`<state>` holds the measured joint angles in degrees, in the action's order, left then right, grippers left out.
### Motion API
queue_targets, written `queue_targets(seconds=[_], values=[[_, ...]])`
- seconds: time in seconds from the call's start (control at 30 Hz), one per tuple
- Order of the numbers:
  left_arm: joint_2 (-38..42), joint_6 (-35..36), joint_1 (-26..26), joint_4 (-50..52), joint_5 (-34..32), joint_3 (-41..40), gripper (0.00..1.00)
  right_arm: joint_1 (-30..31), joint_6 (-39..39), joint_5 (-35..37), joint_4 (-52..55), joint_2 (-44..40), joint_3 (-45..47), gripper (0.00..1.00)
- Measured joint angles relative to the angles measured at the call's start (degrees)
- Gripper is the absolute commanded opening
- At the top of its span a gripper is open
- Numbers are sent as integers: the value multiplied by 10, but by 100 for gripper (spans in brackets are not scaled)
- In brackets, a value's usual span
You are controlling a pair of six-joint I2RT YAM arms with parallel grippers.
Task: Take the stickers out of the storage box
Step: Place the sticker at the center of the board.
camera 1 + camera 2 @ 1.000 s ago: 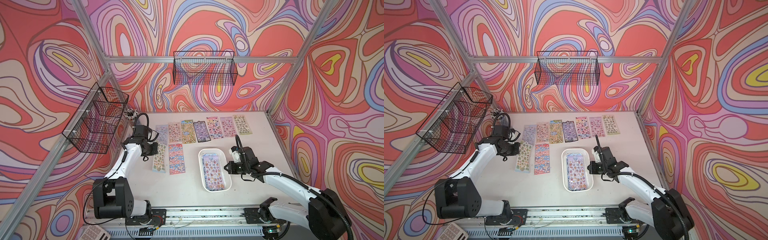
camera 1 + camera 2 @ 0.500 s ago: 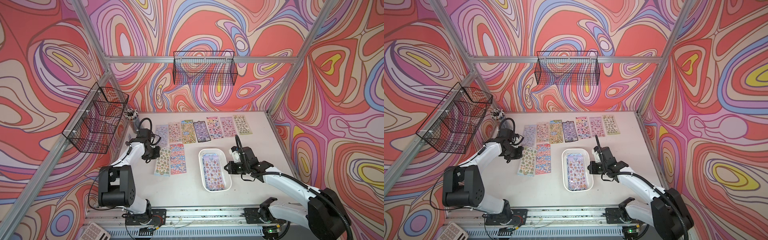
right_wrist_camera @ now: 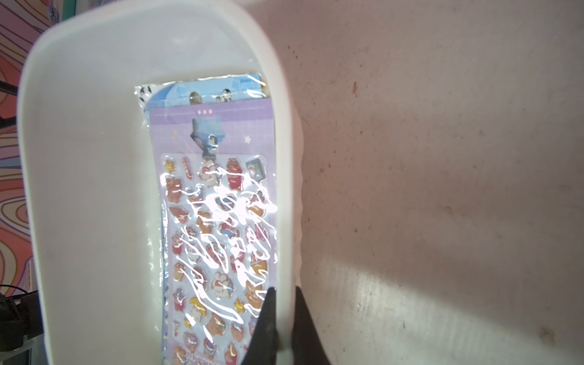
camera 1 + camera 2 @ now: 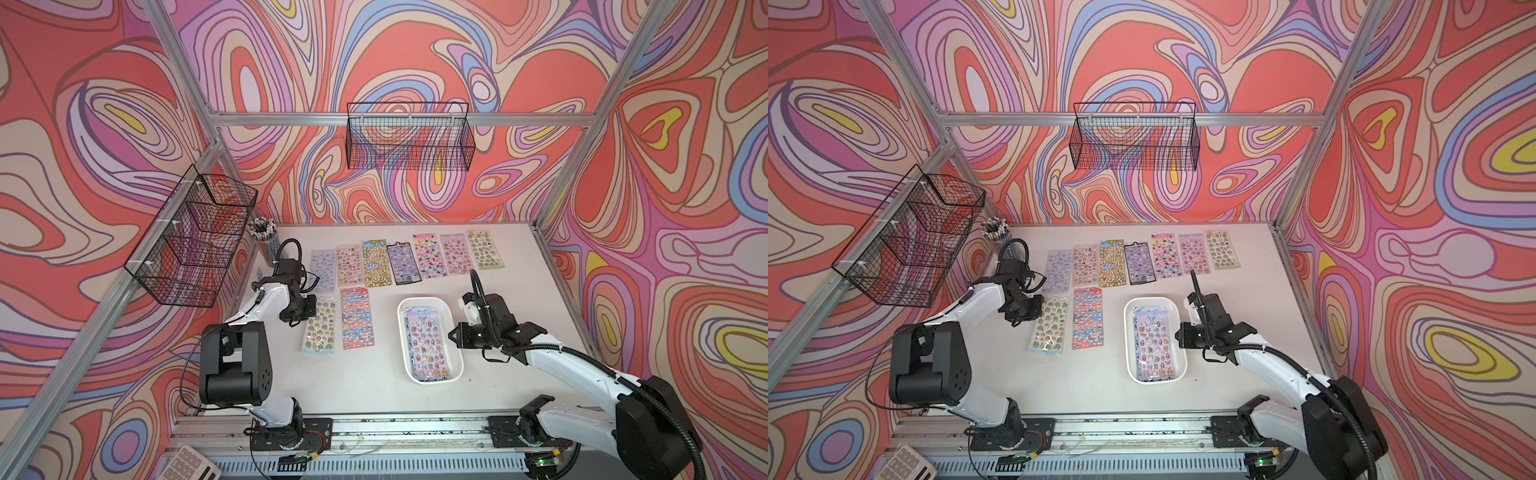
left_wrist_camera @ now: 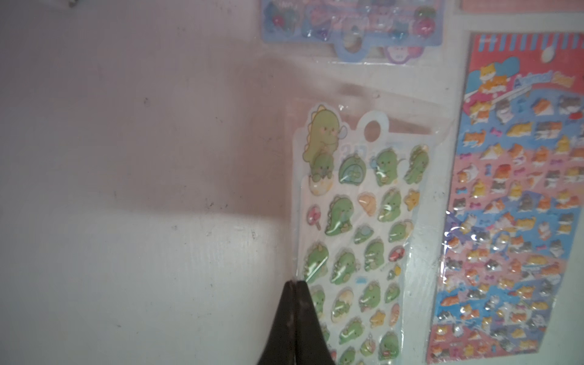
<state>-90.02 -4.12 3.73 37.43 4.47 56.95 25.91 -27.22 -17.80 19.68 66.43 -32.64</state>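
The white storage box (image 4: 428,301) (image 4: 1150,300) stands right of the table's middle. A purple sheet of stickers (image 4: 428,345) (image 3: 218,221) lies in it on top of a blue sheet (image 3: 205,91). My right gripper (image 4: 453,334) (image 3: 284,289) is shut on the box's right wall (image 3: 286,196), one jaw inside and one outside. My left gripper (image 4: 306,318) (image 5: 295,282) is shut at the left edge of a green dinosaur sheet (image 4: 320,332) (image 5: 363,221), which lies flat on the table. A red and blue sheet (image 4: 356,318) (image 5: 505,205) lies beside it. Several more sheets (image 4: 401,257) form a row behind.
Black wire baskets hang on the back wall (image 4: 409,139) and the left wall (image 4: 195,237). A cup of pens (image 4: 266,237) stands in the back left corner. A calculator (image 4: 191,463) lies below the front rail.
My left gripper has drawn back toward the front, and the green dinosaur sheet has come with it and now lies straighter beside the red and blue sheet. The right arm and box have not moved.
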Motion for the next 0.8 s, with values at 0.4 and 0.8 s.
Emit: queue_targets(seconds=[0.4, 0.8], values=[[-34, -6, 12, 0, 0, 16, 28, 0, 0, 3, 0, 2, 0, 0], [15, -25, 12, 2, 19, 19, 51, 0, 2, 11, 6, 2, 0, 0]])
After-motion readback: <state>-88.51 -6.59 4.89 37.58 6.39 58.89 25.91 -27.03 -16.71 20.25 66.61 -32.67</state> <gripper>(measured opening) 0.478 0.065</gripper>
